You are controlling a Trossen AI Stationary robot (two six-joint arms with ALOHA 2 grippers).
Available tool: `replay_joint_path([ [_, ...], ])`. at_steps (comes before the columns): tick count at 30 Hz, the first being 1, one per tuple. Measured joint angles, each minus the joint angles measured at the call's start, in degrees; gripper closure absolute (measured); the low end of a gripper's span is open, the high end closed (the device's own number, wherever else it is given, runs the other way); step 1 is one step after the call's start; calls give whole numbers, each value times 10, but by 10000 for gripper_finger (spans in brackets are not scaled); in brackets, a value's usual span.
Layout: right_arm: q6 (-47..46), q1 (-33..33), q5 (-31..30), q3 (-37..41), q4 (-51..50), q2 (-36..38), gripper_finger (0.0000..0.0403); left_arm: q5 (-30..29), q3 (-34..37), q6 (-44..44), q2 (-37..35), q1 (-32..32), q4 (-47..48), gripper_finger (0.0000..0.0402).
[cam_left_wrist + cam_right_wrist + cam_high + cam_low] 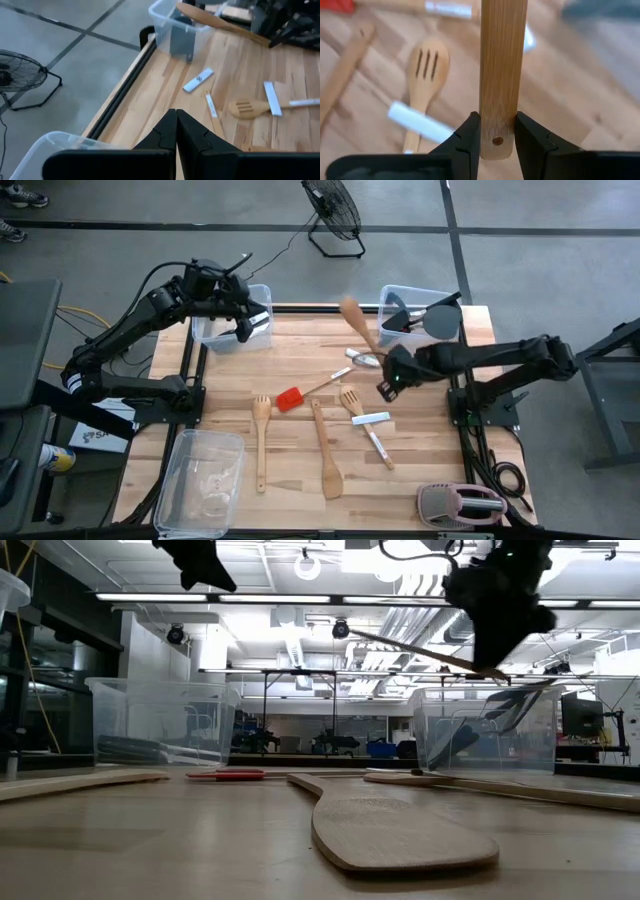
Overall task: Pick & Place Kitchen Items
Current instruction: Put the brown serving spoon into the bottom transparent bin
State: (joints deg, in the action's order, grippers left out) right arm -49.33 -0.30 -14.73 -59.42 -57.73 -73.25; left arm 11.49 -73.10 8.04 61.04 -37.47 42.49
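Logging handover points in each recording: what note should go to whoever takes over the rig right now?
Right end effector: shut on a wooden spoon, held above the table near the right bin, which already holds dark utensils.
Left end effector: shut, empty, over the left bin.
Left on the table: red spatula, three wooden utensils, white-bladed knives.
Next, probably: drop the spoon in the right bin, then clear the rest.
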Motion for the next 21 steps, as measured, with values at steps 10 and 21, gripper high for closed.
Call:
replay_joint_path([
  [10,187,-110,27,0,154,28,317,11,0,-54,21,13,-46,402],
  [21,330,-241,208,0,348,29,317,9,0,-102,74,57,-133,402],
])
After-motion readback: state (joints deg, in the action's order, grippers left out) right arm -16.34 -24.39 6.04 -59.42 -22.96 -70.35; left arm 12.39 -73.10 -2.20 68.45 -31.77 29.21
